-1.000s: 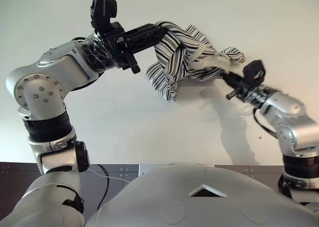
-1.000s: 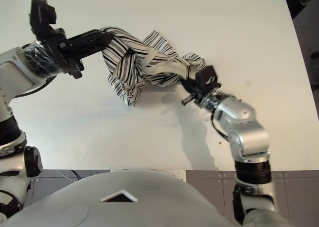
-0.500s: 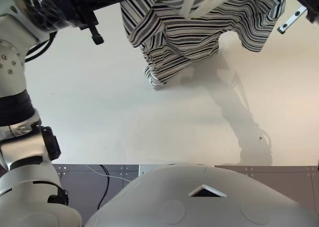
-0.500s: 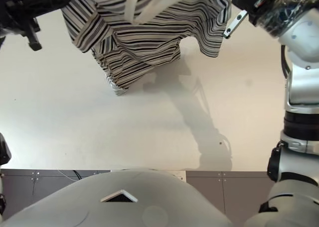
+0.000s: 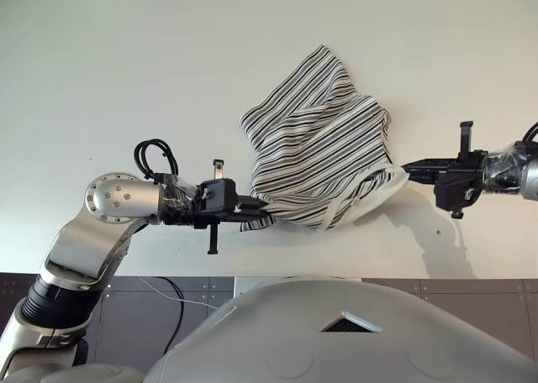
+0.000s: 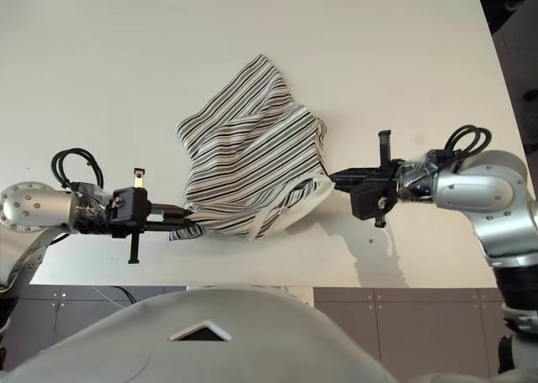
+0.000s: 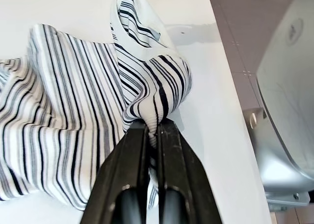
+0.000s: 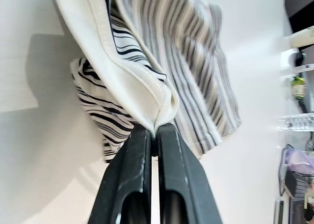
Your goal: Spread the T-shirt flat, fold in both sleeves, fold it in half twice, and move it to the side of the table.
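The black-and-white striped T-shirt (image 5: 315, 152) lies crumpled in the middle of the white table (image 5: 126, 81), with its near edge stretched between my two arms. My left gripper (image 5: 252, 204) is low over the table's front edge, shut on the shirt's near left corner (image 7: 154, 117). On the right, my right gripper (image 5: 406, 170) is shut on the white ribbed collar edge (image 8: 147, 98). The far part of the shirt rests bunched on the table, one corner (image 6: 262, 64) pointing away from me.
The table's front edge (image 5: 353, 279) runs just below both grippers, with dark floor panels beyond it. Bare tabletop surrounds the shirt on the left, right and far sides. The table's right edge (image 6: 496, 72) is at the far right.
My left arm has come down from holding the shirt high in the air to just above the table's front edge. The shirt now lies on the table, stretched between the grippers.
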You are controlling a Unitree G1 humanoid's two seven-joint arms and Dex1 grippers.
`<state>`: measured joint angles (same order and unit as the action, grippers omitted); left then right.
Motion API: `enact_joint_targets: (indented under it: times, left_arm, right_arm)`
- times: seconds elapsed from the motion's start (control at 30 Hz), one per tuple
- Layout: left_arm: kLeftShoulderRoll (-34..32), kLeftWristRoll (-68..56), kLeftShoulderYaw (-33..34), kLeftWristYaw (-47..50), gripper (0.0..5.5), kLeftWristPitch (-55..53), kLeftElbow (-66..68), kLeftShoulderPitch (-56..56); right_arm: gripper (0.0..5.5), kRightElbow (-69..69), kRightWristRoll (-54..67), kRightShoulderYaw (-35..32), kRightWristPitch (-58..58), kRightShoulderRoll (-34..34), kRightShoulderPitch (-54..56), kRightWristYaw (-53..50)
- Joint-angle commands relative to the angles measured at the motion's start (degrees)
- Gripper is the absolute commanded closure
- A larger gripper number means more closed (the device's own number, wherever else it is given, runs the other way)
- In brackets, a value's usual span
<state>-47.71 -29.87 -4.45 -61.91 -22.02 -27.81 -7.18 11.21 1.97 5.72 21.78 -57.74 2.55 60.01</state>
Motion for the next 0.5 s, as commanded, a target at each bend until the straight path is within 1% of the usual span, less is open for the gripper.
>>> enact_joint_targets:
  times: [0.03,0.1,0.17,0.23,0.3,0.4,0.5]
  left_arm:
    - [4.76,0.29,3.49,6.57,5.4,-4.02,15.23,19.78]
    - [6.63,4.19,1.92,7.91,5.4,-2.61,25.04,29.04]
    - [8.93,9.72,-0.28,8.81,5.4,1.84,39.5,40.16]
    - [11.32,14.45,-1.51,9.45,5.4,7.21,53.84,50.76]
    - [13.75,18.7,-2.37,10.56,5.4,13.69,68.7,61.47]
    - [16.24,24.41,-3.99,13.57,5.4,21.62,86.09,73.1]
    - [19.1,28.82,-4.75,17.91,5.4,24.87,97.16,81.47]
  right_arm:
    - [5.38,-10.49,-0.76,3.3,-4.98,6.98,22.04,1.01]
    - [5.38,-20.02,-3.8,6.07,-3.75,10.92,32.2,1.58]
    - [5.38,-35.54,-10.65,9.83,1.22,14.52,43.69,-0.7]
    - [5.38,-51.18,-17.78,13.47,5.96,17.75,54.39,-5.36]
    - [5.38,-64.37,-25.15,17.36,8.25,20.66,63.98,-12.94]
    - [5.38,-76.66,-33.19,22.01,7.62,23.89,73.96,-23.27]
    - [5.38,-83.81,-39.05,25.56,4.74,25.75,80.3,-31.94]
